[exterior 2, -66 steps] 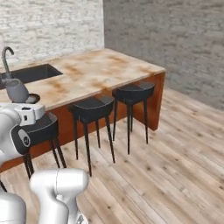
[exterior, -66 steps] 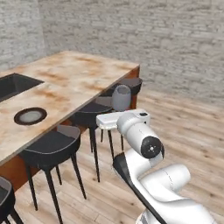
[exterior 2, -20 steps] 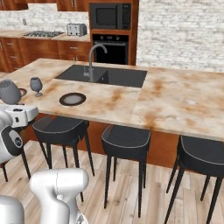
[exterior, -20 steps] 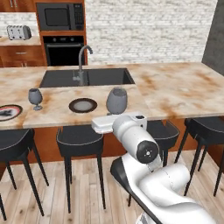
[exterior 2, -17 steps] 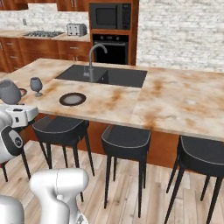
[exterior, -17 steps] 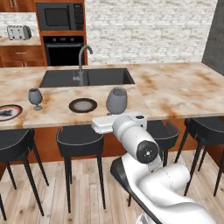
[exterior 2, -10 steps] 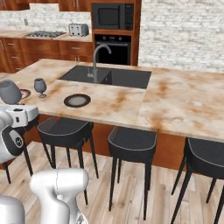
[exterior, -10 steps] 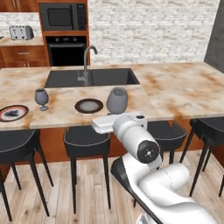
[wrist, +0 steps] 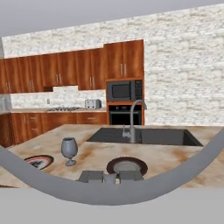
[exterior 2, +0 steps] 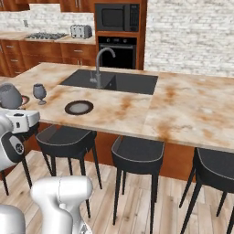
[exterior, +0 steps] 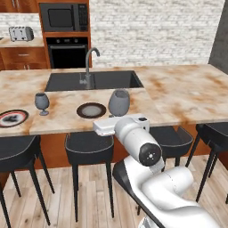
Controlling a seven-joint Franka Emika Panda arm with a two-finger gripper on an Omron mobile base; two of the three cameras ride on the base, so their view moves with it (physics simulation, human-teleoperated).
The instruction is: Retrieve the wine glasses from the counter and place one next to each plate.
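Wine glass point(exterior: 119, 102) upright, stem between closed jaws

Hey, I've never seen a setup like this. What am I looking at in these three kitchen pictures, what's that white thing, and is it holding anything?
This is a computer-rendered kitchen. The white machine is a robot arm on a base that can drive. Two pictures come from cameras on that base, behind the arm to its left and to its right. The third comes from a camera on the hand, looking along the gripper. The gripper is shut on the larger wine glass, held upright. The curved grey band in the hand view looks like that glass seen close up. On the island top, in front of the black sink, lie a grey plate and a red-ringed plate. The smaller wine glass stands beside the red-ringed one.
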